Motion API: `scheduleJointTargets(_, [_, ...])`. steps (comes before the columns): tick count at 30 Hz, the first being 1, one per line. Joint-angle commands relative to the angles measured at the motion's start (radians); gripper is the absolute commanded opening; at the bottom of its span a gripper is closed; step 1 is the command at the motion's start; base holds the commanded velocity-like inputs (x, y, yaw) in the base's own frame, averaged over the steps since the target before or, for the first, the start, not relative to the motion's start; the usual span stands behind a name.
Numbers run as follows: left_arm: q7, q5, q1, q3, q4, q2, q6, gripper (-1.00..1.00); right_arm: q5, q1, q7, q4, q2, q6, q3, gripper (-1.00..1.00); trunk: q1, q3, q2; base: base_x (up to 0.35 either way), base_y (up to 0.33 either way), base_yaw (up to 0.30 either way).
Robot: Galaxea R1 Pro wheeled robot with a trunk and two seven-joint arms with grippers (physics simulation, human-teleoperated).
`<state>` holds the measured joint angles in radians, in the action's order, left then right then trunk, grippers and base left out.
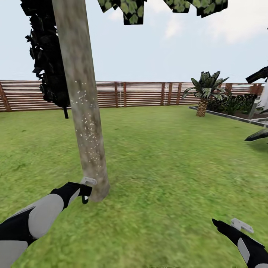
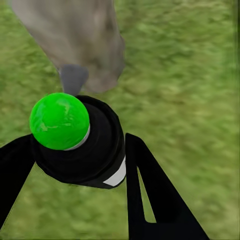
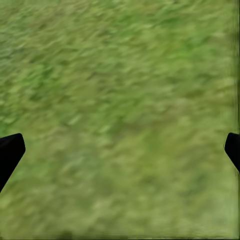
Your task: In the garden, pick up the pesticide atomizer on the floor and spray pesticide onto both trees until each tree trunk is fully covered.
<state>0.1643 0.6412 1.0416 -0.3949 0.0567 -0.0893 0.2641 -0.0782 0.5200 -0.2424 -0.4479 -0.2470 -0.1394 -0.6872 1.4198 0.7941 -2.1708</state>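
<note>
I find no text, number, brand or sign that I can read anywhere. The pesticide atomizer (image 2: 82, 145), seen close before the tree trunk (image 2: 75, 37), carries a white label patch low on its dark body, but that patch looks blank to me; no lettering shows on it.

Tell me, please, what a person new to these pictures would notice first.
First is the thick grey-brown tree trunk, rising from the green lawn left of centre and dotted with white specks. Next, in the left wrist view, is the dark bottle with a shiny green ball top, gripped by the left claw near the trunk's base. Behind runs a brown slatted wooden fence.
</note>
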Motion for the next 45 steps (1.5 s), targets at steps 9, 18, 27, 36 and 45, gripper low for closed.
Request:
scheduleJointTargets(9, [0.000,0.000,0.000,-0.001,0.001,-0.001,0.000,-1.00,0.000,0.000,0.000,0.000,0.000,0.000,0.000,1.00,0.000,0.000,0.000,0.000,0.259,-0.135])
scheduleJointTargets(18, [0.000,0.000,0.000,-0.001,0.001,-0.001,0.000,-1.00,0.000,0.000,0.002,0.001,0.000,0.000,0.000,1.00,0.000,0.000,0.000,-0.094,0.202,-0.001])
scheduleJointTargets(27, [0.000,0.000,0.000,-0.001,0.000,-0.001,0.000,-1.00,-0.020,0.000,-0.006,0.005,0.000,0.002,0.000,1.00,0.000,0.000,0.000,-0.003,0.251,0.000])
scheduleJointTargets(36, [0.000,0.000,0.000,-0.001,0.000,-0.001,0.000,-1.00,-0.020,0.000,-0.003,0.005,0.000,0.001,0.000,1.00,0.000,0.000,0.000,0.022,0.166,-0.106])
scheduleJointTargets(45, [-0.003,0.003,-0.015,0.001,0.001,-0.001,-0.002,-1.00,-0.020,0.000,0.000,0.005,0.000,0.001,0.000,1.00,0.000,0.000,0.000,0.049,0.105,-0.090])
